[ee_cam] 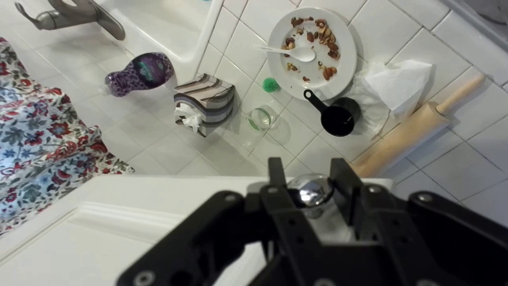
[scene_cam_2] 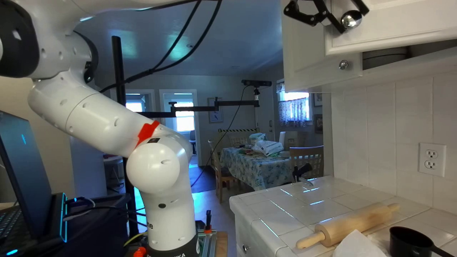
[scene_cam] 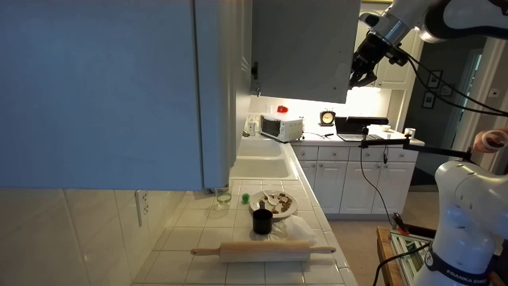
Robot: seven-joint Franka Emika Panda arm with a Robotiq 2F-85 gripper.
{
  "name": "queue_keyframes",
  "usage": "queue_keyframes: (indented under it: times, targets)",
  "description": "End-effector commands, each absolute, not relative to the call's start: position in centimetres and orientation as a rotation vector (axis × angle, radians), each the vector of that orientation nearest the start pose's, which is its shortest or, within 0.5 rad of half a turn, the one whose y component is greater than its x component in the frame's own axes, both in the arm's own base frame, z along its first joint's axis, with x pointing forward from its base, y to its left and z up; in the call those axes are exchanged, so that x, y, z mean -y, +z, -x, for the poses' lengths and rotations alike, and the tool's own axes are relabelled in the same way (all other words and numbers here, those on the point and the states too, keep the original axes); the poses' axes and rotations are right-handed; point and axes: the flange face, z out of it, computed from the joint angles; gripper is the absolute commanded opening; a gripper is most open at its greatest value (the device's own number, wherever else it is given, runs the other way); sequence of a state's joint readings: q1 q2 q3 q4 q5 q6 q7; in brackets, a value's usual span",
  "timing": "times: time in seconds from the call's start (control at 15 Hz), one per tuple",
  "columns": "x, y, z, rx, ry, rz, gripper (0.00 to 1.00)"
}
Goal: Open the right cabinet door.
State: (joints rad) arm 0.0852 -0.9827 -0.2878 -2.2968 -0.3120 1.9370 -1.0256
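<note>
Hugging the shiny knob (ee_cam: 311, 190) from both sides at the lower centre of the wrist view, the gripper (ee_cam: 308, 167) seems to be pinching it; no clear gap shows at either finger. The likeliest trouble from here is a slip: the metal is round and polished, so a pull that strays off the arc of the right cabinet door (ee_cam: 91, 246) could roll it free and let the door fall back. Backing away before the grip has fully spread might drag the door along, too. White, with a moulded frame, that door fills the lower left; in an exterior view its back (scene_cam: 303, 47) shows flat and dull grey in shadow, hanging across the upper centre, swung well out. Farther off, over the upper half of the wrist view, lies the tiled counter (ee_cam: 387, 31) with a black measuring cup (ee_cam: 337, 121), a plate (ee_cam: 349, 44) of nuts (ee_cam: 327, 35) and, toward the right, a rolling pin (ee_cam: 406, 137).
</note>
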Motion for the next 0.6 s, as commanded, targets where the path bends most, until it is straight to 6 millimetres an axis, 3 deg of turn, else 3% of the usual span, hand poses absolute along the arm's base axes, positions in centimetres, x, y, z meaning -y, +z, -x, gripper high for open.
queue_keyframes:
  times: [0.0, 0.53]
  targets:
    - [15.1, 68.7, -25.7, 1.531, -0.821, 3.109, 0.1]
    - [17.1, 67.7, -23.4, 1.488, -0.712, 3.15, 0.1]
